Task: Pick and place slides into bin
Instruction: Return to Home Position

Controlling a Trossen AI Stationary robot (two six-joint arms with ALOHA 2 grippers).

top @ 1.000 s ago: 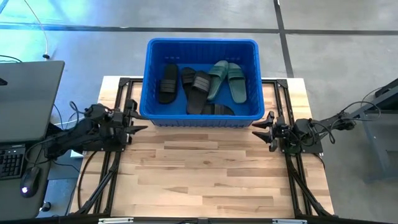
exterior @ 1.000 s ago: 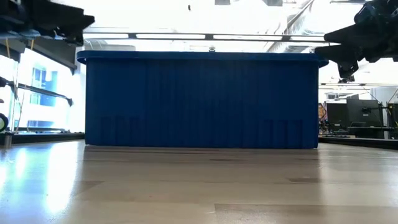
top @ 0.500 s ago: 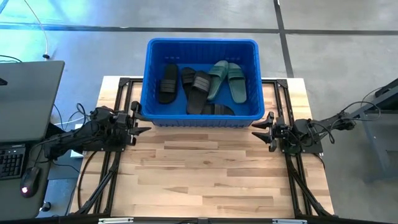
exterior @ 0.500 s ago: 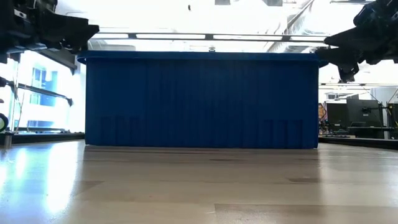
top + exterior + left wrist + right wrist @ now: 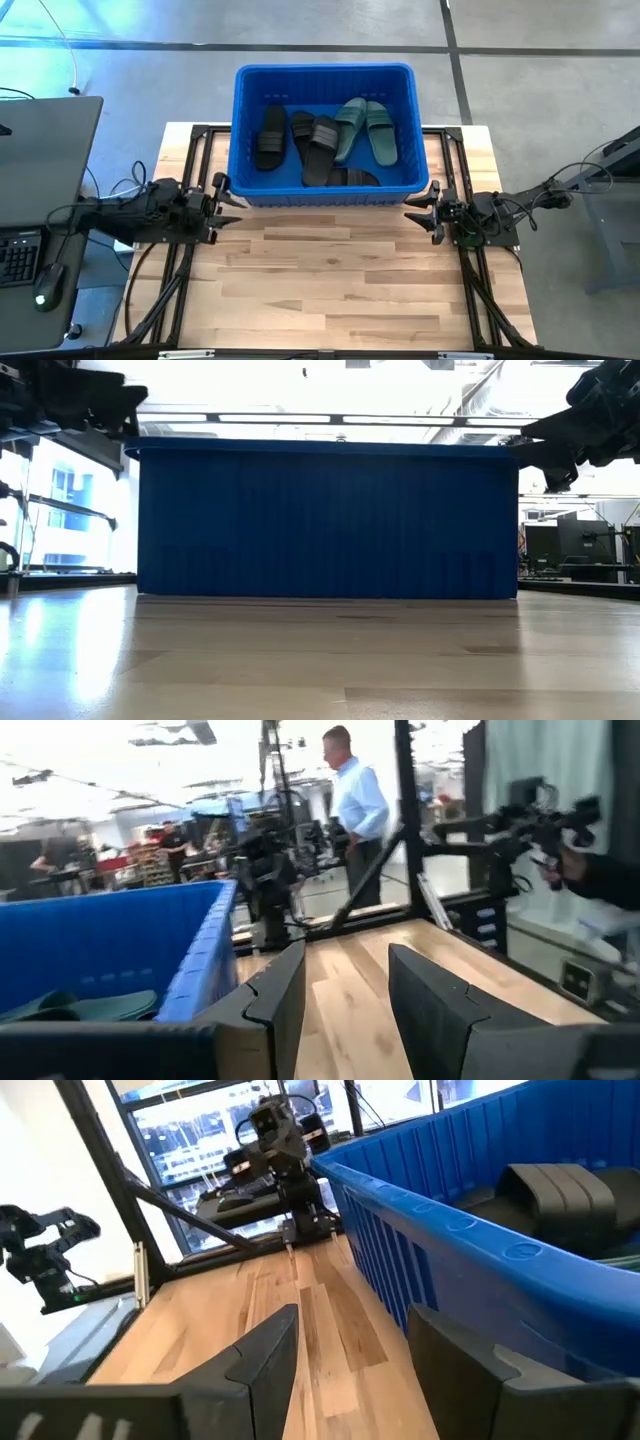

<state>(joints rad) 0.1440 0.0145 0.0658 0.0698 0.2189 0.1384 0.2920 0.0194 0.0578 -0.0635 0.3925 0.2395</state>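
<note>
Light wood covers the table (image 5: pixel 340 290), and grey floor (image 5: pixel 300 30) lies all around it. On the left, the left end effector (image 5: pixel 228 194) is held high by the table's edge. Its two fingers (image 5: pixel 275 995) are spread apart and there is nothing between them. The bin (image 5: pixel 325 69) is just ahead of it and a little to its right. The bin's near left corner is very close to the fingertips, but I cannot tell if they touch. The bin's long side runs straight across from one end effector to the other. All six slides (image 5: pixel 318 140) lie inside it. Nearer the left end effector are the black slides (image 5: pixel 268 135): three lie mostly front to back, and one lies sideways against the near wall. Nearer the right end effector are the two green slides (image 5: pixel 372 128), side by side and front to back. On the right, the right end effector (image 5: pixel 425 208) sits by the bin's near right corner. Its fingers (image 5: pixel 262 1355) are also spread wide and hold nothing. Both end effectors are about as near to the bin as each other. I think the picking is done, since I see no slide outside the bin. Each arm only needs to draw away from the blue wall without bumping the rim.
</note>
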